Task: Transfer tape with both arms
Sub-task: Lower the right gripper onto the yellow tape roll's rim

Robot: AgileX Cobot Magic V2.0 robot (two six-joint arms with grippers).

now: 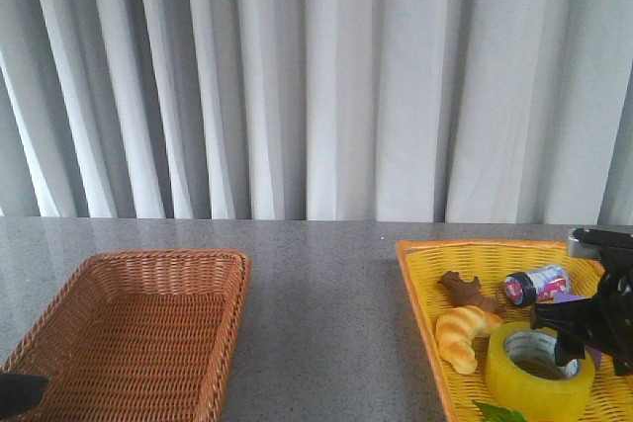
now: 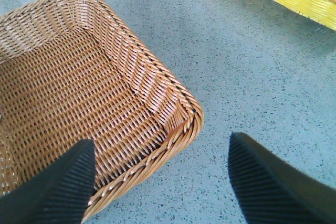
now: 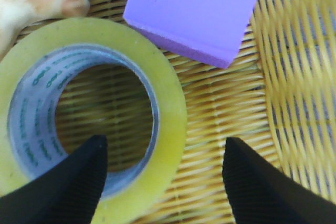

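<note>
The tape [image 1: 539, 367], a wide yellow roll with a white printed core, lies flat in the yellow basket [image 1: 418, 262] at the right. My right gripper [image 3: 164, 153] is open just above the tape [image 3: 100, 114]. One finger is over the roll's hole and the other is outside its wall, so the jaws straddle the rim. In the front view the right arm [image 1: 598, 308] hangs over the roll's right side. My left gripper [image 2: 161, 153] is open and empty over the near right corner of the brown basket [image 2: 152, 85]. Only its dark tip [image 1: 20, 392] shows in the front view.
A purple cube [image 3: 197, 9] lies right beside the tape. A croissant [image 1: 465, 335], a chocolate piece [image 1: 465, 291] and a small can [image 1: 534, 284] share the yellow basket. The brown wicker basket [image 1: 138, 333] at the left is empty. Grey tabletop [image 1: 321, 313] lies between the baskets.
</note>
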